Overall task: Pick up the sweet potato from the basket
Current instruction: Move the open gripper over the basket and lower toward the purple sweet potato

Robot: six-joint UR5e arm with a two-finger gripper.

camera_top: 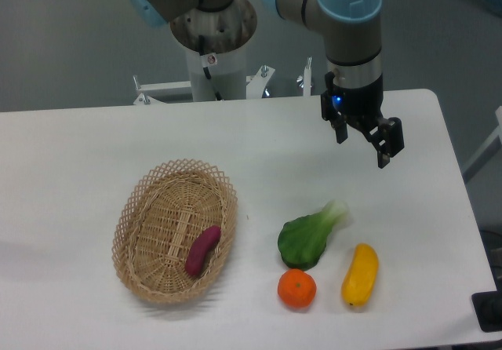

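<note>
The sweet potato (pixel 202 250), a small dark purple-red tuber, lies slanted inside the oval wicker basket (pixel 141 209), toward its right side. The basket sits on the white table at the front left. My gripper (pixel 363 141) hangs above the table at the back right, far from the basket, with its two black fingers spread apart and nothing between them.
A green leafy vegetable (pixel 308 237), a round orange fruit (pixel 296 289) and a yellow oblong vegetable (pixel 360 275) lie to the right of the basket near the front. The arm's base (pixel 213 44) stands behind the table. The table's right edge (pixel 463 209) is near the gripper.
</note>
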